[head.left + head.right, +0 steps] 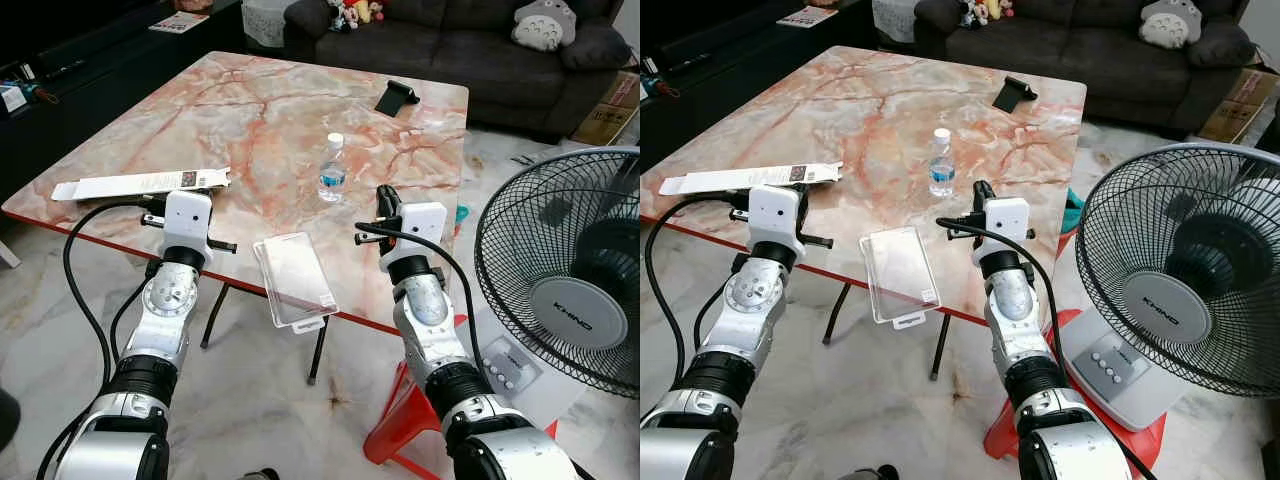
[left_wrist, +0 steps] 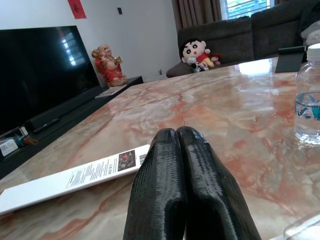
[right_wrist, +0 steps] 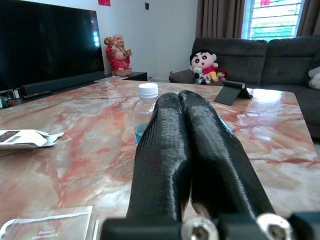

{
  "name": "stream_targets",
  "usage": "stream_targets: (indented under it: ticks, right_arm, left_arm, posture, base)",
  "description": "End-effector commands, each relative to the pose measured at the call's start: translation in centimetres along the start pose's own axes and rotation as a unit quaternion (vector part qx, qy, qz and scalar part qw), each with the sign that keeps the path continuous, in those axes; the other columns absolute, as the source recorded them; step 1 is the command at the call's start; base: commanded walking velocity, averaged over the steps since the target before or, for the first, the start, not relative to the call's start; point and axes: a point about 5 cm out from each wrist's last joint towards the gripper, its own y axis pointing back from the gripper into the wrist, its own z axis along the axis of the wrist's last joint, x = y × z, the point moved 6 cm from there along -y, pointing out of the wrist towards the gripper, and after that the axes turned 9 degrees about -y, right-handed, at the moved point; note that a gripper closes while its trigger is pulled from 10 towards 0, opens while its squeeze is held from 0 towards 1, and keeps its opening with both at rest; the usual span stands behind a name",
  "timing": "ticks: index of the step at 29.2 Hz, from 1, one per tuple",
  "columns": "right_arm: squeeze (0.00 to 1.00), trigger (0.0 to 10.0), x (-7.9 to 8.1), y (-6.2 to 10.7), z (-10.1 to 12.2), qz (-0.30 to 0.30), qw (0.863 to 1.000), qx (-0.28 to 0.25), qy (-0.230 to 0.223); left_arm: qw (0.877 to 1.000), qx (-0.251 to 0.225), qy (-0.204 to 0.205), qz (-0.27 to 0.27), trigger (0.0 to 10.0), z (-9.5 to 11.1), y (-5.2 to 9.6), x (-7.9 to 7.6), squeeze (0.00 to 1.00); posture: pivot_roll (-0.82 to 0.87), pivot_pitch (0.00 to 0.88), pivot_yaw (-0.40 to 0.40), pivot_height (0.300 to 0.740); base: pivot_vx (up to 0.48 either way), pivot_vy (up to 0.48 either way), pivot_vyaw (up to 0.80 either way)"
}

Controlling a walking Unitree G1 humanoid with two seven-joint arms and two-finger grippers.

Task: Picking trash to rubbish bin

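Trash lies on the desk (image 1: 250, 110): a flat white box (image 1: 140, 184) just ahead of the left gripper (image 2: 186, 165), a clear plastic tray (image 1: 294, 279) overhanging the near edge between the arms, and a water bottle (image 1: 332, 167) beyond the right gripper (image 3: 187, 150). Both grippers hover with fingers pressed together, holding nothing. Best to part the fingers first, then come in low and level at the chosen piece.

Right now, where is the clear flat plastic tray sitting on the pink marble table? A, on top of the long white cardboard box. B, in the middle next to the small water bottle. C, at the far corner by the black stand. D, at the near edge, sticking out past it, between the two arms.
D: the clear flat plastic tray overhangs the pink marble table's near edge, between the arms.
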Motion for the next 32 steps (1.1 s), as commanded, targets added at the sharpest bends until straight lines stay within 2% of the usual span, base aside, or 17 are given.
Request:
stream_targets:
  ticks: [1, 27, 32]
  right_arm:
    - [0.00, 10.0, 0.02, -0.03, 0.46, 0.002, 1.000, -0.010, -0.002]
    - [0.00, 10.0, 0.47, 0.13, -0.09, 0.012, 1.000, 0.001, -0.001]
    - [0.00, 10.0, 0.53, 0.10, -0.14, 0.014, 1.000, 0.003, -0.001]
  left_arm:
    - [1.000, -0.004, -0.001, 0.005, 10.0, 0.16, -0.21, 0.25, 0.00]
    - [1.000, -0.003, 0.015, -0.001, 10.0, -0.11, -0.31, 0.04, 0.00]
    - [1.000, -0.005, 0.014, 0.004, 10.0, -0.13, -0.18, 0.32, 0.00]
  posture:
    - [0.02, 0.011, -0.007, 0.740]
    - [0.03, 0.000, -0.016, 0.740]
    - [0.03, 0.000, -0.021, 0.740]
  base:
    - [0.000, 0.000, 0.00]
    - [0.000, 0.000, 0.00]
    - [-0.182, 0.000, 0.00]
